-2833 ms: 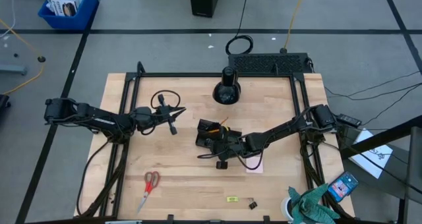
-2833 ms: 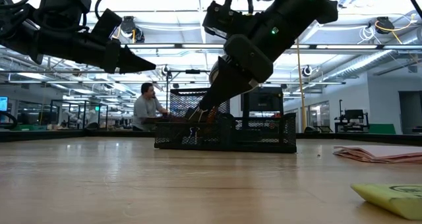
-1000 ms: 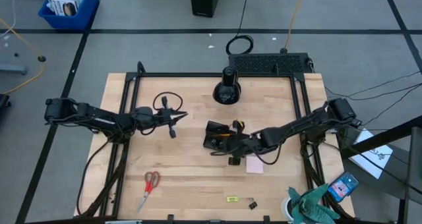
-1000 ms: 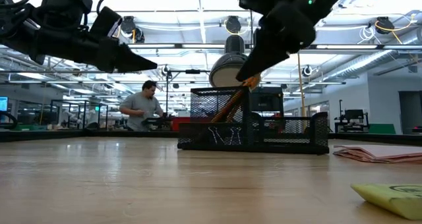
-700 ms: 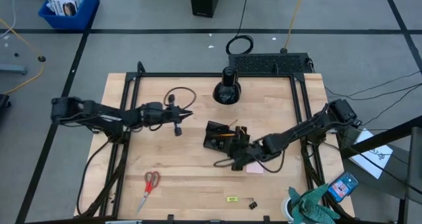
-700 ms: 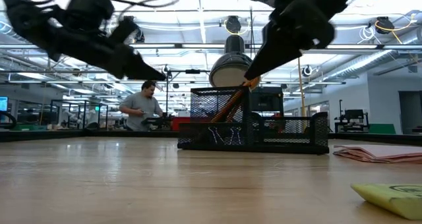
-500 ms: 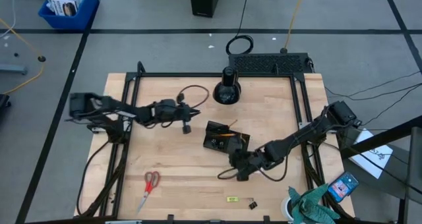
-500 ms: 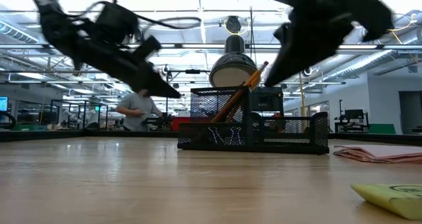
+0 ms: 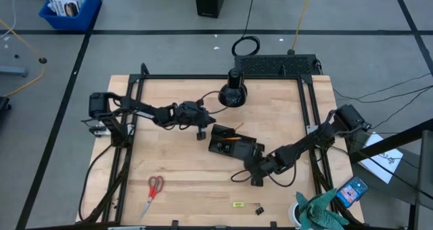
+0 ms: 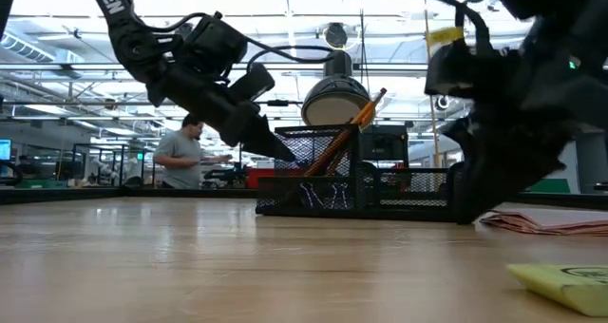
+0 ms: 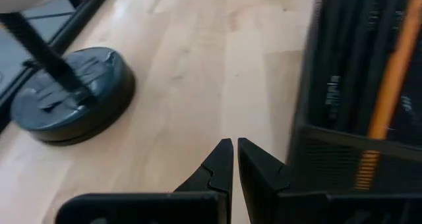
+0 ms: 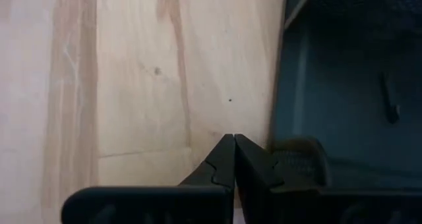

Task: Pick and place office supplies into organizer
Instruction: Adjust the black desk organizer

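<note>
1. The organizer [image 9: 231,146] is sitting near the middle of the table [image 9: 169,182], lying at a slight angle, with an orange pencil [image 10: 353,130] leaning up out of one compartment and dark pens [image 11: 349,59] lying inside beside it
2. The left gripper [image 9: 211,121] is hanging just beside the organizer's far left corner, its fingers almost together with only a thin slit between them and nothing between the tips
3. The right gripper [image 9: 247,164] is reaching low over the table just beside the organizer's near edge, its fingers pressed fully together and carrying nothing
4. The red-handled scissors [image 9: 153,191] are lying flat near the table's front left, well apart from the organizer
5. A small yellow-green piece [image 9: 237,204] and a black binder clip [image 9: 259,209] are lying near each other at the front edge
6. A round black stand [image 9: 232,93] is standing at the back of the table, near the left gripper
7. A person [image 10: 179,156] is standing in the room beyond the table
</note>
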`<action>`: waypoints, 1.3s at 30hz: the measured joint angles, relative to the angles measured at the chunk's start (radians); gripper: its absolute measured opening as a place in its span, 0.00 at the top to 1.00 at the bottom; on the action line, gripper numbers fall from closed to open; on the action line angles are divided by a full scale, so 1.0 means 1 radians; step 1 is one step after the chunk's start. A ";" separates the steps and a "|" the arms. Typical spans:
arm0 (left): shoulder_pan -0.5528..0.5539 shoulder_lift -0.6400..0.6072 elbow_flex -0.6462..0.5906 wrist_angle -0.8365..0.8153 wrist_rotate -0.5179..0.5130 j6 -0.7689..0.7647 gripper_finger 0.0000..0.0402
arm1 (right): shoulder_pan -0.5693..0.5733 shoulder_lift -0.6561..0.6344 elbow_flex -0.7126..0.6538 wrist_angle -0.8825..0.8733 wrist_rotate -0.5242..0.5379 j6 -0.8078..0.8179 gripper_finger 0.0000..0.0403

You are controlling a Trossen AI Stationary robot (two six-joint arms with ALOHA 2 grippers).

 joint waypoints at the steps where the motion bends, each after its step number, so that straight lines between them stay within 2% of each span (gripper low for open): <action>1: -0.008 0.000 0.000 -0.001 0.001 -0.001 0.92 | -0.004 -0.002 -0.010 0.008 0.007 0.008 1.00; 7: -0.067 0.000 0.000 -0.002 0.028 0.034 0.92 | -0.042 -0.006 -0.045 0.039 0.011 0.001 1.00; 12: -0.096 -0.001 0.000 -0.012 -0.010 0.045 0.92 | -0.073 -0.005 -0.045 0.034 -0.007 -0.043 1.00; 28: -0.108 -0.003 0.000 -0.061 -0.037 -0.033 0.92 | -0.130 -0.002 -0.046 -0.021 -0.008 -0.088 1.00; 34: -0.137 0.002 -0.002 -0.102 0.009 -0.056 0.92 | -0.154 -0.001 -0.047 -0.038 0.025 -0.095 1.00; 39: -0.162 0.002 -0.002 -0.104 -0.064 -0.025 0.92 | -0.162 -0.001 -0.047 -0.027 0.019 -0.099 1.00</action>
